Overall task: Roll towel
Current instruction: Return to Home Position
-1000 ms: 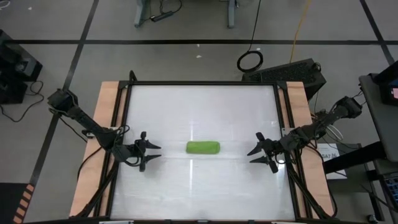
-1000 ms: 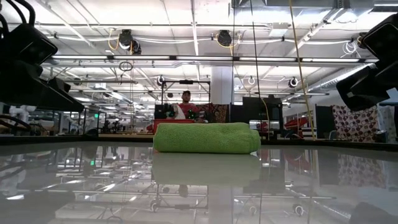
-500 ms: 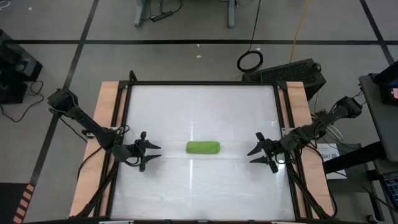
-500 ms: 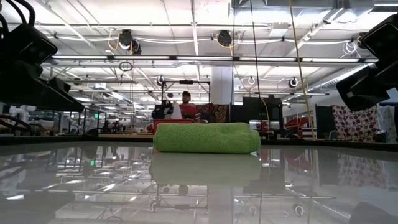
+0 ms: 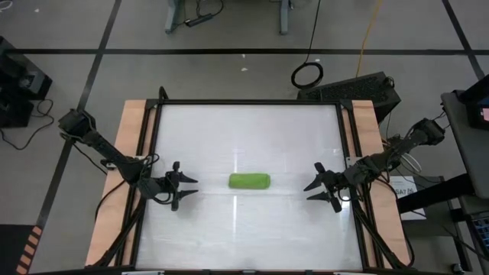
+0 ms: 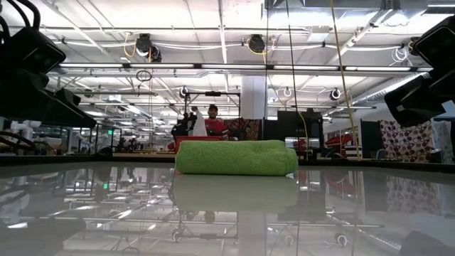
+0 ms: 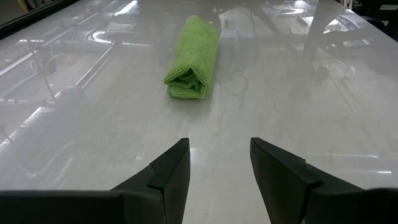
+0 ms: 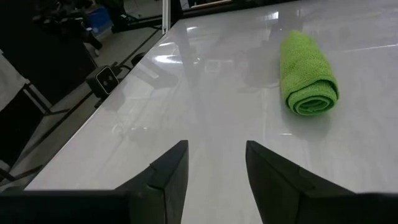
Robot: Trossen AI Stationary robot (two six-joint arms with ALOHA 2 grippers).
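The lime-green towel (image 5: pixel 249 181) lies rolled up in the middle of the white table, its long side resting on the tabletop; the low view shows the towel (image 6: pixel 236 157) as a flat-bottomed roll. The left wrist view shows one folded end of the towel (image 7: pixel 193 57), and the right wrist view shows the spiral end of the towel (image 8: pixel 308 73). My left gripper (image 5: pixel 189 189) stands open near the table's left edge, well apart from the towel. My right gripper (image 5: pixel 312 192) stands open near the right edge, also apart. Nothing lies between the fingers of the left gripper (image 7: pixel 219 163) or of the right gripper (image 8: pixel 216 163).
A black frame (image 5: pixel 248 102) and wooden side strips (image 5: pixel 130 176) border the glossy tabletop. Bare table surface lies all round the towel. Beyond the far edge a person (image 6: pixel 212 121) sits among workshop equipment. A cable coil (image 5: pixel 307 75) lies on the floor behind the table.
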